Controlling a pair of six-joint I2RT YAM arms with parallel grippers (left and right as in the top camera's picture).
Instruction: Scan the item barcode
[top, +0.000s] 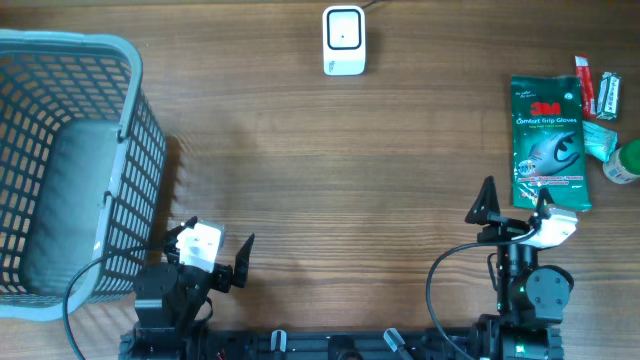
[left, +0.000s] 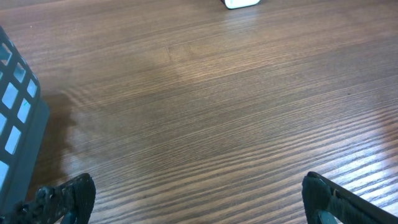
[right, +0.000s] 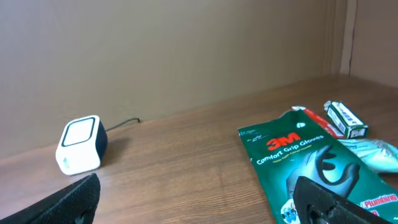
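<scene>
Currently, in the overhead view, both arms are parked at the lower edge of the frame. The left claw (top: 222, 258) is spread wide and holds nothing, beside the grey basket (top: 70, 160) at the left. The right claw (top: 515, 200) is also wide and empty, just beside the lower edge of the green glove packet (top: 547, 142) at the right. The white scanner (top: 343, 40) stands at the top centre of the desk (top: 330, 180).

In the left wrist view, only bare desk is seen between the fingertips (left: 68, 196), with the scanner at the top edge.

In the right wrist view, the packet lies at the lower right and the scanner at the left. The packet should probably be gripped at one edge, so that the barcode is not covered, and then turned toward the scanner face.
</scene>
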